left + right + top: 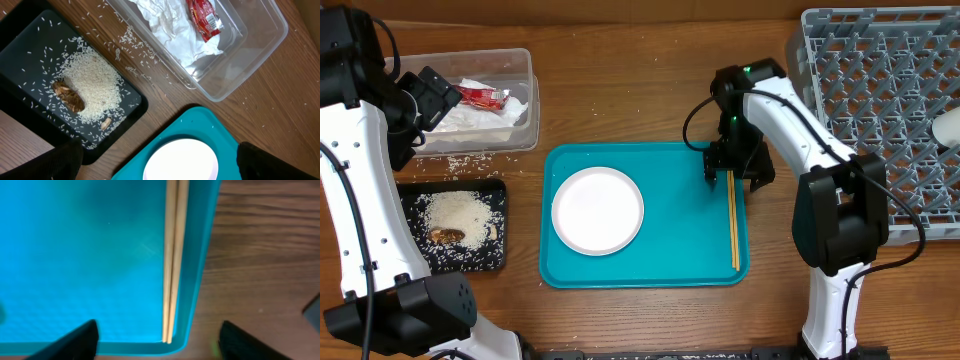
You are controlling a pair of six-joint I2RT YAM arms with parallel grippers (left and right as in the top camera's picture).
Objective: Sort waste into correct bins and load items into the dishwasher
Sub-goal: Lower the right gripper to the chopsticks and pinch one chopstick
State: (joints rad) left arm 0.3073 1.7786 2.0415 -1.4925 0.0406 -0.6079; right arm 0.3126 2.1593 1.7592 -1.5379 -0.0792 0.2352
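Observation:
The white plate (597,209) lies on the left half of the teal tray (680,250); it also shows in the left wrist view (182,161). The chopsticks (734,225) lie side by side along the tray's right rim, and in the right wrist view (172,265). My right gripper (731,168) is open just above their far end, fingertips either side (157,340). The clear tub (515,62) holds napkins (170,25) and the red wrapper (203,19). The black tray (498,258) holds rice (92,85) and a brown scrap (69,95). My left gripper (155,165) is open and empty, high over the table's left.
The grey dish rack (880,95) stands at the back right, with a white dish (948,125) at its right edge. Loose rice grains (460,162) lie on the wood between the tub and the black tray.

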